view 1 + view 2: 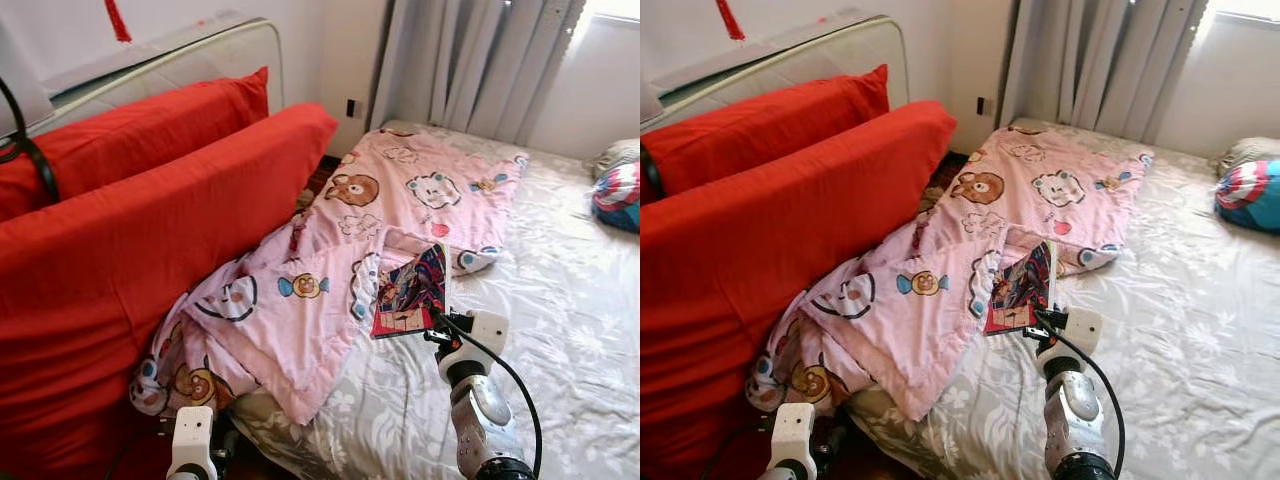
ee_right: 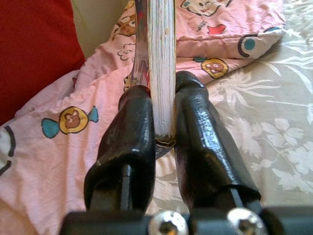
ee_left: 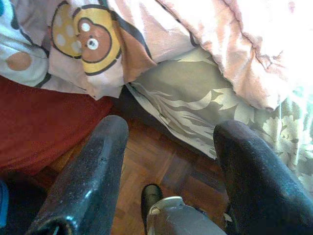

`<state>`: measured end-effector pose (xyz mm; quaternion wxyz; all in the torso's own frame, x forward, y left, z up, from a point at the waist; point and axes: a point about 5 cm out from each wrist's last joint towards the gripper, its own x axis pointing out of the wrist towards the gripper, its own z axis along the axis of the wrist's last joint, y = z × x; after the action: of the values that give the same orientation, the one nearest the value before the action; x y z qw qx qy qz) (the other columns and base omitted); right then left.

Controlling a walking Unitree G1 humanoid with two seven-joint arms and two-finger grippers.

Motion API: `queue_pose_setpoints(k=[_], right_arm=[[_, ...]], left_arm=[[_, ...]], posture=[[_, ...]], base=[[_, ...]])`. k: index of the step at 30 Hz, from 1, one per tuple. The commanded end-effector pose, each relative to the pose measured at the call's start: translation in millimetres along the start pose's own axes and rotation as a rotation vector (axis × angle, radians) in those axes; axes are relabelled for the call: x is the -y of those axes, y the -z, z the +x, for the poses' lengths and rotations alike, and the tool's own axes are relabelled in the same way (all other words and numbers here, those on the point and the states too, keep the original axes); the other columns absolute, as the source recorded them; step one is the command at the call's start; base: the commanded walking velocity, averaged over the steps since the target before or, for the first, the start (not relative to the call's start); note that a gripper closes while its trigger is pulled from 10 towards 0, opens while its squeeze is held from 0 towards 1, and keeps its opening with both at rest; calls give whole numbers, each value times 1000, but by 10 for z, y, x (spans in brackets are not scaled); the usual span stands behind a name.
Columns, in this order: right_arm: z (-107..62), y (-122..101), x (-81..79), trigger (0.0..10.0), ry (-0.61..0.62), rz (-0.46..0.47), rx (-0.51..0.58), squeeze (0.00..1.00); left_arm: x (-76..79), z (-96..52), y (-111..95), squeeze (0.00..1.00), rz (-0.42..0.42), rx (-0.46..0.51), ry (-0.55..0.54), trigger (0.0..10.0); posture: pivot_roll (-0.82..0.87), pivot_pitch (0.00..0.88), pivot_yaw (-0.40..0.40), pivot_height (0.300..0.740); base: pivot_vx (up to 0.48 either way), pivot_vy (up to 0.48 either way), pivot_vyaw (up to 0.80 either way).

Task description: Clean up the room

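Gripping a comic book (image 1: 410, 292) in clamped jaws, right gripper (image 2: 164, 122) hovers over the bed (image 1: 560, 330); pink blanket (image 1: 330, 250) remains rumpled, left jaws apart

Sunlit bedroom, grey curtains (image 1: 470, 60)

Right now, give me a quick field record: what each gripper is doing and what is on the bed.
right gripper: shut on the comic book, holding it by its edge over the bed
left gripper: open, low beside the bed above the wooden floor
pink blanket: crumpled along the bed's left side, one corner hanging off
bedsheet: grey floral, partly bare
red cushions: leaning left of the bed
pillow: at far right
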<state>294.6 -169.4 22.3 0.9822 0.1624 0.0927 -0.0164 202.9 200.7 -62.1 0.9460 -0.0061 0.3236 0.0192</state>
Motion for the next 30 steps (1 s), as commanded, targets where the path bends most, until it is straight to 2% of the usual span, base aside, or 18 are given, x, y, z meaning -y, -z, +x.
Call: queue_pose_setpoints(k=[1,3,7,27,30], right_arm=[[51,-86,-54,10000,-21,-15,33,0],[51,-82,-60,10000,-25,-19,32,0],[49,-77,-58,10000,-18,-21,31,0],[51,-51,-68,10000,-13,-25,19,0],[48,-50,-80,10000,-16,-16,28,0]], left_arm=[[-2,-30,97,0,18,-47,3,10000],[-1,-37,114,0,29,-53,4,10000],[-9,-53,147,0,32,-61,2,10000],[-31,-82,202,0,14,-76,-6,10000],[-37,-84,205,0,11,-78,-4,10000]], posture=[[47,0,-64,726],[45,0,-63,726],[46,0,-63,726],[51,0,-66,726],[52,0,-63,726]], base=[[0,0,-688],[0,0,-688],[0,-443,-686],[0,0,-686],[0,0,-173]])
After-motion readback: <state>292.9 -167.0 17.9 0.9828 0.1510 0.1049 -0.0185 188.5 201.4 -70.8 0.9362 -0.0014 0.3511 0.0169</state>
